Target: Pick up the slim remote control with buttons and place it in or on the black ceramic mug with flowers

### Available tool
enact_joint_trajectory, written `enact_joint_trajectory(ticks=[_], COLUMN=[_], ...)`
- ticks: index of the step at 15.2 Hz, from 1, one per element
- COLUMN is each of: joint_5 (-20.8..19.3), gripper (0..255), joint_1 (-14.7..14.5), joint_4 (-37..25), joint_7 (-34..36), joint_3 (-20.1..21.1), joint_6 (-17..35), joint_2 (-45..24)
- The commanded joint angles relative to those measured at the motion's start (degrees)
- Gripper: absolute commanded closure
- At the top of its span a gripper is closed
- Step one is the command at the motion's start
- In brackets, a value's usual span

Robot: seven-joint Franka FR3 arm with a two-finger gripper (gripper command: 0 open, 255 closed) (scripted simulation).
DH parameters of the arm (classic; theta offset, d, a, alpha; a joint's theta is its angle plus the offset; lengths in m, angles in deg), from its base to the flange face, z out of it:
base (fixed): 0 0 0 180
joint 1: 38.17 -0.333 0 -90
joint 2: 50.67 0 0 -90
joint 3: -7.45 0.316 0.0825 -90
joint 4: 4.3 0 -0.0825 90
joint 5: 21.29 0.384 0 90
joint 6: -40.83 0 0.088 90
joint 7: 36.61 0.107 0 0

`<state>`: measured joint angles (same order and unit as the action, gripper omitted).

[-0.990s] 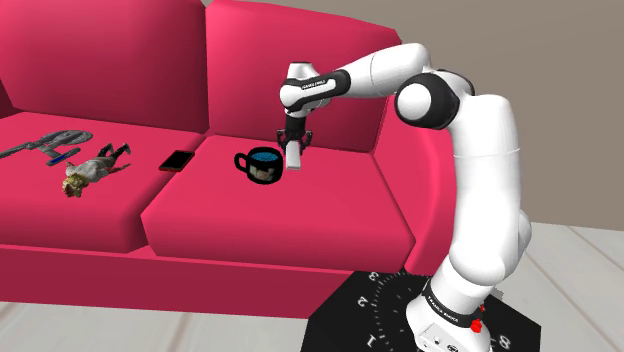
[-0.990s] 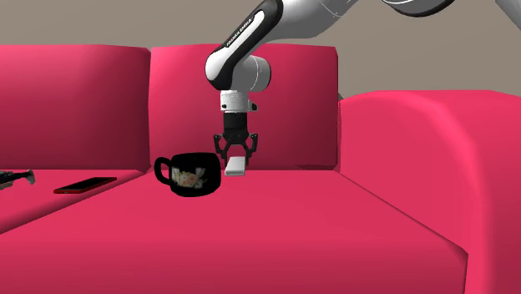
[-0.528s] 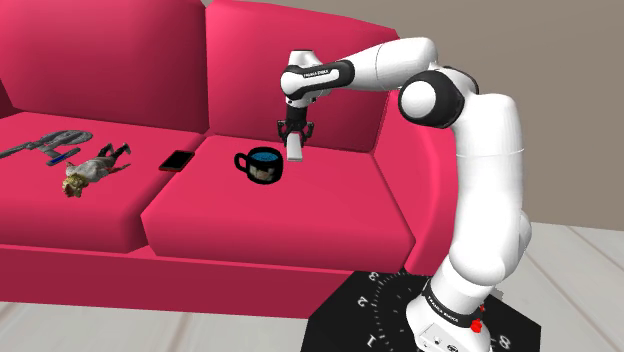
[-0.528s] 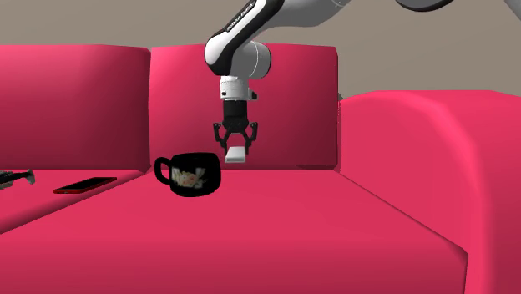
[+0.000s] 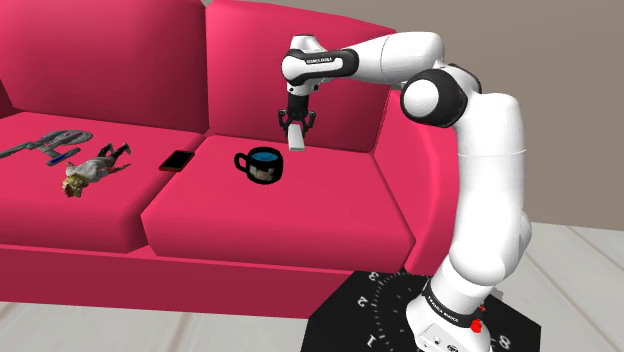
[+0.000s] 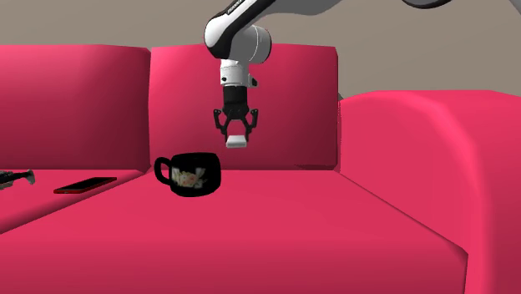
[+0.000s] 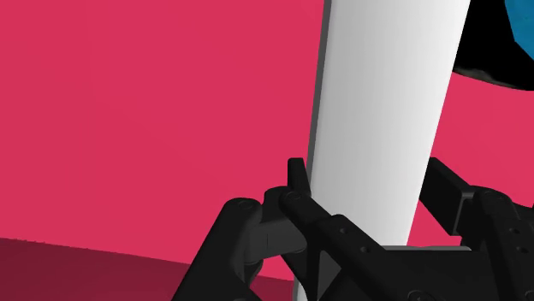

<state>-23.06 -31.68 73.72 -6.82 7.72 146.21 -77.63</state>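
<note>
A slim white remote control (image 5: 295,138) (image 6: 236,140) (image 7: 385,111) hangs level in the air, clasped by my black gripper (image 5: 294,125) (image 6: 236,132) (image 7: 368,235), which is shut across its width. It hovers above and just to the right of the black mug with flowers (image 5: 263,164) (image 6: 194,173) in both exterior views. The mug stands upright on the red sofa seat, its inside blue (image 7: 520,43). The remote's buttons are hidden; I see a plain white face.
The red sofa (image 5: 280,215) carries a dark flat phone-like slab (image 5: 177,160) (image 6: 85,185), a doll figure (image 5: 92,170) and a grey model ship (image 5: 50,142) to the shoulder view's left. The sofa's backrest (image 6: 275,92) rises close behind the gripper. The robot's stand (image 5: 420,310) is on the floor.
The arm has lifted the gripper and the held remote upward, from beside the mug's rim to just above its height. The mug has not moved.
</note>
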Motion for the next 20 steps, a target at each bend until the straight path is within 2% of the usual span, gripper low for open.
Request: enact_joint_trajectory(ticks=[1,9,15,20], joint_5=[0.0,0.0,-0.8,-1.5], gripper=[255,255,255,255], joint_1=[0.0,-0.1,-5.3,-9.8], joint_4=[-1.4,-8.0,-8.1,-10.9], joint_7=[0.0,-0.2,6.7,12.5], joint_3=[0.0,0.0,1.8,3.2], joint_6=[-1.5,-7.9,-8.4,-9.8], joint_2=[0.2,-0.2,0.1,-1.5])
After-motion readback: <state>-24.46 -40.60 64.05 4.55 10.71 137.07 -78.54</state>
